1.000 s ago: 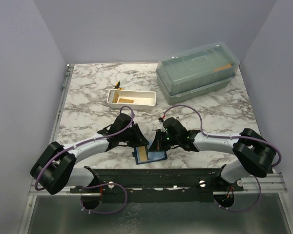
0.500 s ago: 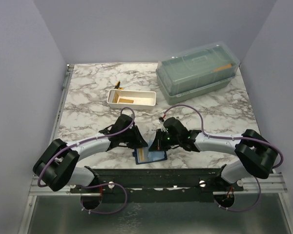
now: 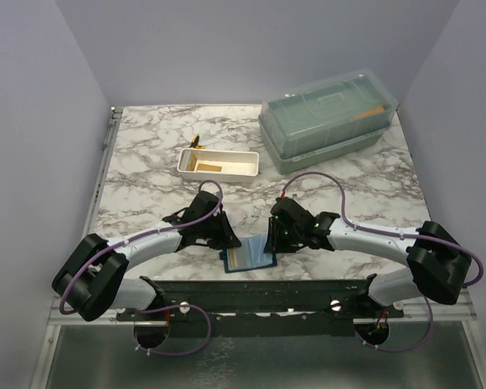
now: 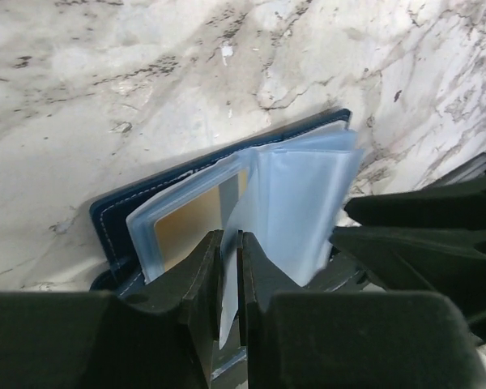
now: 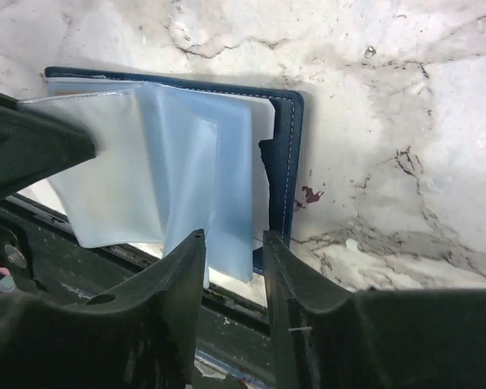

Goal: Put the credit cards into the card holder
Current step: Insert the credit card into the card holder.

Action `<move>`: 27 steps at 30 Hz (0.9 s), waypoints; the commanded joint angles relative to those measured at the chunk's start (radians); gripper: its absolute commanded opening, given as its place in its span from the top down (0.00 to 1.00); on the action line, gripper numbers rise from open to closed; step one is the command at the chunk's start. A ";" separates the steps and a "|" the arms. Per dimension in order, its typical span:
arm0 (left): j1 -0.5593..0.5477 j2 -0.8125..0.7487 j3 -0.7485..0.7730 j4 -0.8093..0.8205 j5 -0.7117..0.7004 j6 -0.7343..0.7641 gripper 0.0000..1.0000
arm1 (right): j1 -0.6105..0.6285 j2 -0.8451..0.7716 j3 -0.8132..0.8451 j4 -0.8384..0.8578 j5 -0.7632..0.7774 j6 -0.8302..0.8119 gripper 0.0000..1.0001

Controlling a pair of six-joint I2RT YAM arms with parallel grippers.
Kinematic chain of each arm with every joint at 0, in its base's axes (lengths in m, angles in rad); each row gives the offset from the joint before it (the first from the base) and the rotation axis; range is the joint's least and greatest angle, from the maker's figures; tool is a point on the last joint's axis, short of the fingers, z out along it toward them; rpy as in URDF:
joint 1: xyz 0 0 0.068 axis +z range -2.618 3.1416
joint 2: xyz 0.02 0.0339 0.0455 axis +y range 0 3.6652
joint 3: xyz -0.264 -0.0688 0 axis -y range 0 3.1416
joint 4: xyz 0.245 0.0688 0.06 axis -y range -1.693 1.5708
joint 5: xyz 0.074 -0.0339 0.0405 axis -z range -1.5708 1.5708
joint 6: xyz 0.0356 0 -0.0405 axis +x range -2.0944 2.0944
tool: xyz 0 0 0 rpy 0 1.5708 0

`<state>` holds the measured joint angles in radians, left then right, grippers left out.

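right gripper (image 3: 271,241) back; card (image 4: 186,227) in holder (image 4: 113,219)

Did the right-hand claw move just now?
Yes. The right gripper backed off rightward, from the middle of the card holder to its right edge.

Bright, even light; soft shadows.

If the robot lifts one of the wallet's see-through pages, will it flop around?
Probably floppy: the pages bend and fan out unevenly. Likely slippery too, since they look like thin glossy plastic. The navy cover seems stiffer, lying flat on the table.
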<state>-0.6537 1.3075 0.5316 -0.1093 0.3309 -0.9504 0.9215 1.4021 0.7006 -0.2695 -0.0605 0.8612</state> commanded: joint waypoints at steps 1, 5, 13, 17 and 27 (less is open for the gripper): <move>0.006 -0.028 0.030 -0.070 -0.039 0.043 0.83 | 0.058 -0.027 0.151 -0.246 0.174 -0.025 0.59; 0.010 -0.044 0.033 -0.111 -0.055 0.051 0.83 | 0.124 0.005 0.240 -0.268 0.182 -0.029 0.54; 0.014 -0.070 0.048 -0.190 -0.093 0.064 0.81 | 0.142 0.089 0.201 -0.033 0.030 -0.050 0.52; 0.017 -0.058 0.054 -0.205 -0.102 0.065 0.79 | 0.142 0.129 0.134 0.108 -0.046 -0.026 0.54; 0.019 -0.138 0.069 -0.269 -0.162 0.062 0.77 | 0.142 0.092 0.028 0.234 -0.068 0.021 0.56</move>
<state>-0.6415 1.2396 0.5629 -0.3252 0.2352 -0.8970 1.0595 1.5440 0.7532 -0.1108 -0.1276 0.8627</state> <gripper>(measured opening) 0.216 0.441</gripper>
